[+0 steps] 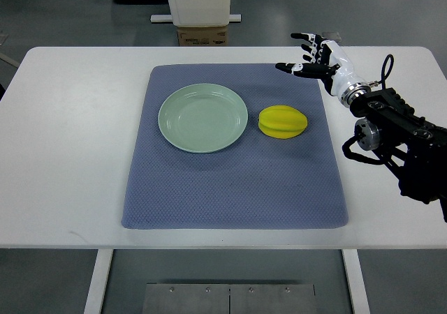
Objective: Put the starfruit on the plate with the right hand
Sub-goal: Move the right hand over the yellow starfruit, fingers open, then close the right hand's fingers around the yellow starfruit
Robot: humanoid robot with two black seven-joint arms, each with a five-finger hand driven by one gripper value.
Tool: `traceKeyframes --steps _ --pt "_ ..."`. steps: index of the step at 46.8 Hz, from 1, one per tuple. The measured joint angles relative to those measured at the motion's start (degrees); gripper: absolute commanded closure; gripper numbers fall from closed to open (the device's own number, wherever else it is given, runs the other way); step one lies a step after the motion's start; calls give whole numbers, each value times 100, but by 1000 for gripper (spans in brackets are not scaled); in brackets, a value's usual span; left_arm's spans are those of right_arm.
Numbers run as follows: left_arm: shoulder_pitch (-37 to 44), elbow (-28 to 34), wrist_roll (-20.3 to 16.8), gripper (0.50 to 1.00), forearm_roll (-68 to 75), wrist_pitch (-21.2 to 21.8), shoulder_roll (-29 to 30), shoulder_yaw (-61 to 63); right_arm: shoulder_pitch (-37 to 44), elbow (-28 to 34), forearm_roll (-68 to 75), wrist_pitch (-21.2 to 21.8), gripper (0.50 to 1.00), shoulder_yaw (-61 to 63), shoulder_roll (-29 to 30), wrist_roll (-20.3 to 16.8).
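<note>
Right hand [314, 54] upper right of frame, fingers spread, holding nothing. Starfruit [282, 121] on mat [230, 188] just right of plate [202, 117], centre frame.

right hand [316, 57] white, black fingertips; black forearm (looped cable).

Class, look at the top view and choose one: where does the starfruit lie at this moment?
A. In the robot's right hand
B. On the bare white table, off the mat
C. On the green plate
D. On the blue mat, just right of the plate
D: the starfruit rests on the blue mat just right of the empty green plate, while the right hand is open above the mat's far right corner, holding nothing.
</note>
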Motion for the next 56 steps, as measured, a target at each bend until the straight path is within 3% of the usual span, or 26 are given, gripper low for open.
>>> traceKeyframes --steps 15,56 --pt "0 0 -1 500 0 2 0 0 253 318 -853 246 502 -1163 -132 115" --pt "0 0 -1 500 0 0 0 0 421 599 -1859 559 502 -1969 -551 191"
